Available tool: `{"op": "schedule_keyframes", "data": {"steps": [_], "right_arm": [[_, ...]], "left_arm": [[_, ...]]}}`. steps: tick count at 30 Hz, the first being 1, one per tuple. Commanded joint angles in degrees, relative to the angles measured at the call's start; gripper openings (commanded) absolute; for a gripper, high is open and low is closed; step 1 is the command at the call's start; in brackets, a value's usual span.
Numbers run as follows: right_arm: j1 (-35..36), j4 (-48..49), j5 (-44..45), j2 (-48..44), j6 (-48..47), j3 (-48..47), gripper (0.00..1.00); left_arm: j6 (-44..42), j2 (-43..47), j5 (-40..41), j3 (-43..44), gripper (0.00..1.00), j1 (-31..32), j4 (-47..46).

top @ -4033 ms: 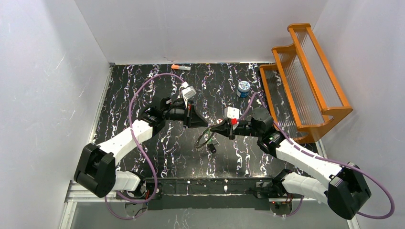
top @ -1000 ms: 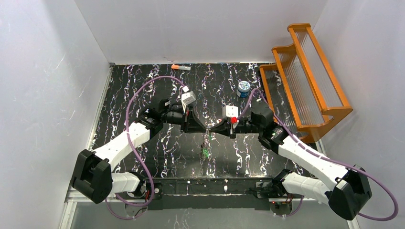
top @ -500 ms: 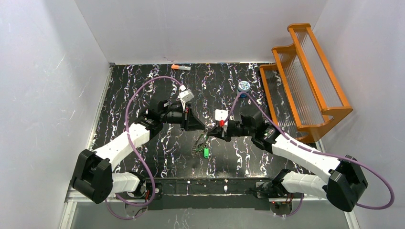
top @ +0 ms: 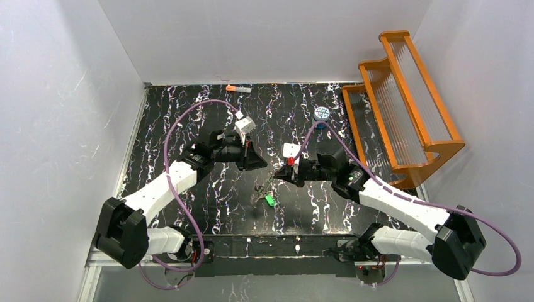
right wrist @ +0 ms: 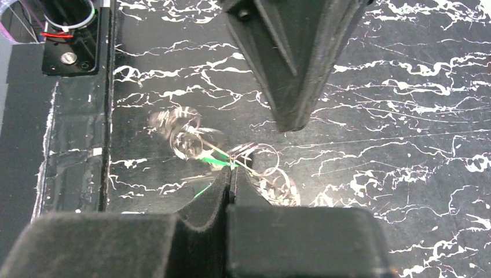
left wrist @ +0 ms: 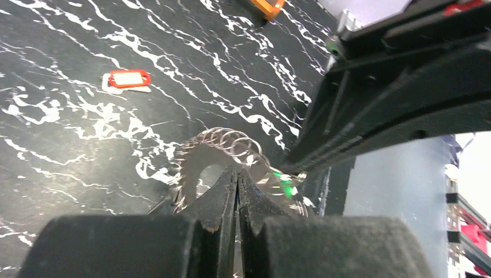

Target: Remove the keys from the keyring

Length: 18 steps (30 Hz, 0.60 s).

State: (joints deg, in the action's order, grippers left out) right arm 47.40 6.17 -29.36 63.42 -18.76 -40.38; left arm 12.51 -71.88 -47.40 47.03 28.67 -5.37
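Across the frame: black white-veined table (top: pixel 208 119). Upper centre-left, by the back wall: orange-and-grey stick (top: pixel 238 89), lying flat.

Left wrist view, upper left: red key (left wrist: pixel 128 79), flat on the table, off the ring and well apart from it.

Top view, just left of centre: left gripper (top: pixel 259 163), nearly closed, pads almost together, nothing visible between them. Tip pointing right, near the right gripper but apart from it in the right wrist view.

Centre, just below both tips: keyring (top: pixel 261 189), toothed edge, tilted, hanging under the right tip. Contact with the table: cannot tell. At its lower end: green key (top: pixel 269 200), attached. Along the ring's upper edge in the left wrist view: chain of small wire loops (left wrist: pixel 228 139).

Just right of centre: right gripper (top: pixel 277 177), pinched tight on the wire loops. Bunch partly motion-blurred in the right wrist view.

Upper right of centre: blue-and-white canister (top: pixel 321 114), upright. Far right: orange rack (top: pixel 409 107), against the wall.
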Motion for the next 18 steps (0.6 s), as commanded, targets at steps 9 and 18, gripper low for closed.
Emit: {"op": "schedule_keyframes", "data": {"steps": [9,18], "right_arm": [[0.91,-2.66,-5.69,-1.49,-3.6,-4.74,0.01],[0.88,-2.4,-4.76,-1.74,-5.35,-6.69,0.01]], "left_arm": [[-12.04,5.05,-1.59,3.84,0.22,-0.63,6.45],[-17.75,5.17,-10.4,3.73,0.42,-0.62,8.66]]}}
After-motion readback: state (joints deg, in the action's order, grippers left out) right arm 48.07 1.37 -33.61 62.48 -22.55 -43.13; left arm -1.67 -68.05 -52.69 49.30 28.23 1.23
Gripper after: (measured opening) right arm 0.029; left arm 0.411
